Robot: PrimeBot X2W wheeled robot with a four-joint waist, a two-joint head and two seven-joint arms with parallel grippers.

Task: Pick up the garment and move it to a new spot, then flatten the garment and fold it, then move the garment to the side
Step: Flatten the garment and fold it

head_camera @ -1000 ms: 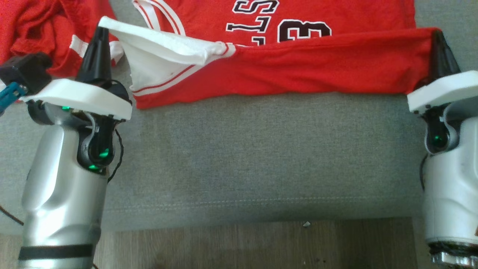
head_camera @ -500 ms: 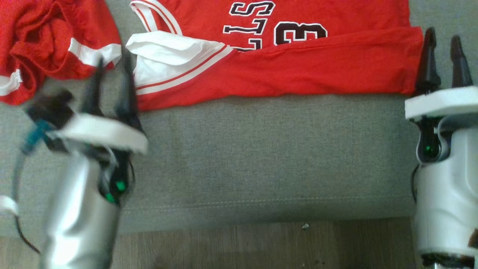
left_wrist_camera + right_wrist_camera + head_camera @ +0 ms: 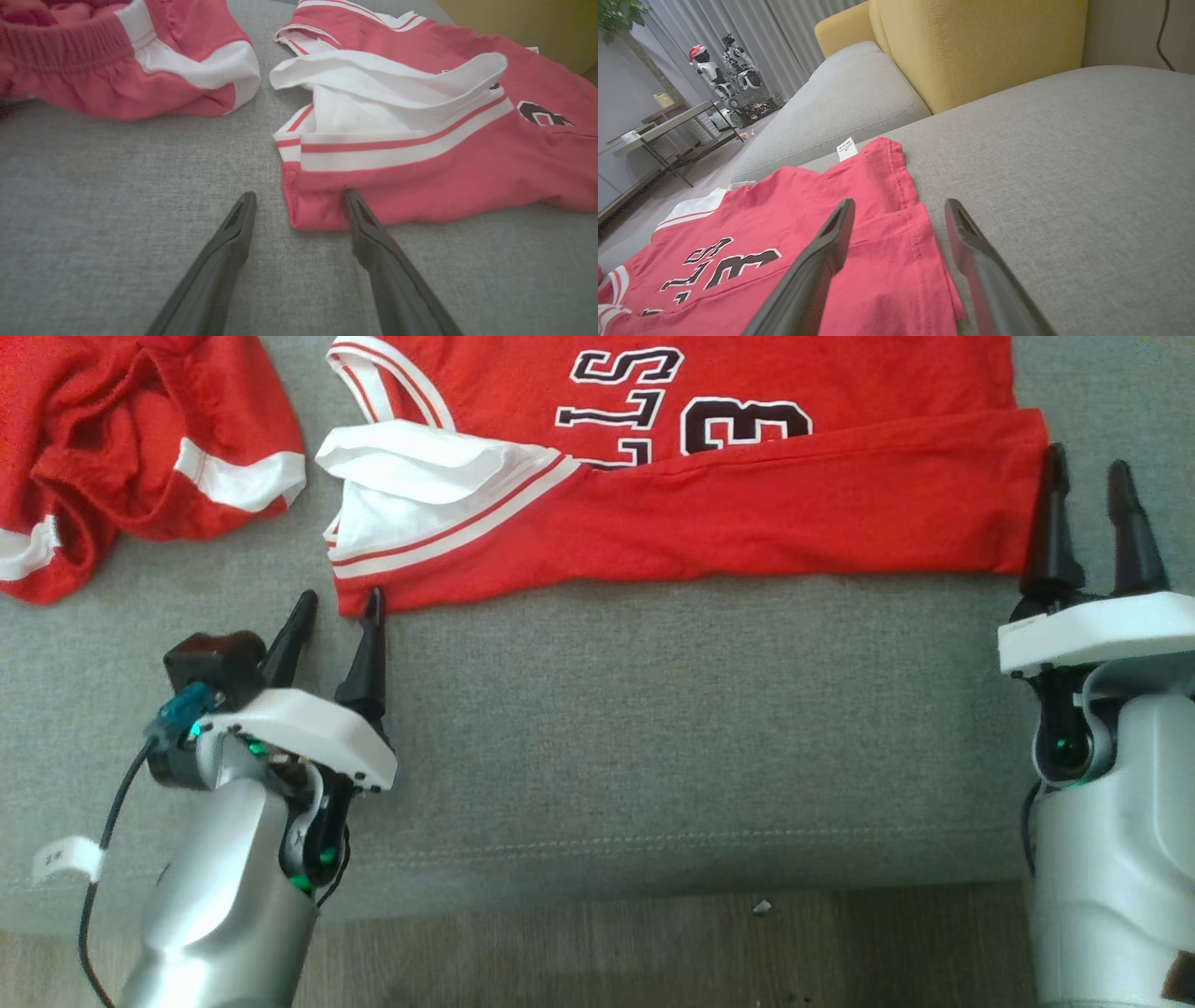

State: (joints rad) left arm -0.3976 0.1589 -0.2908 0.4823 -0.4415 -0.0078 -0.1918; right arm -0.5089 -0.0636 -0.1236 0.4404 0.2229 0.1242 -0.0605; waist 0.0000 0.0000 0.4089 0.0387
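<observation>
The red sleeveless jersey with white striped trim and dark lettering [image 3: 709, 513] lies spread on the grey upholstered sofa seat [image 3: 653, 728]. Its near part is doubled over into a long band that covers the bottom of the letters. At the band's left end, white trim and lining are bunched up loosely. A second, crumpled red garment with white bands [image 3: 140, 439] sits apart, to the left.

The left end effector [image 3: 341, 599] has its fingers apart and holds nothing. One fingertip is at the band's near left corner and the other is over bare cushion. The right end effector [image 3: 1088, 459] is likewise spread and empty, and it straddles the band's right edge.

The cloth looks thin, light and limp, not fragile. It will probably sag between two holds, and its layers may slide over each other. Good places to take hold seem to be the two end corners of the band, pinching every layer there. On the left, the loose white bunch likely needs to be caught in or smoothed down, or it may spill out of the fold.
</observation>
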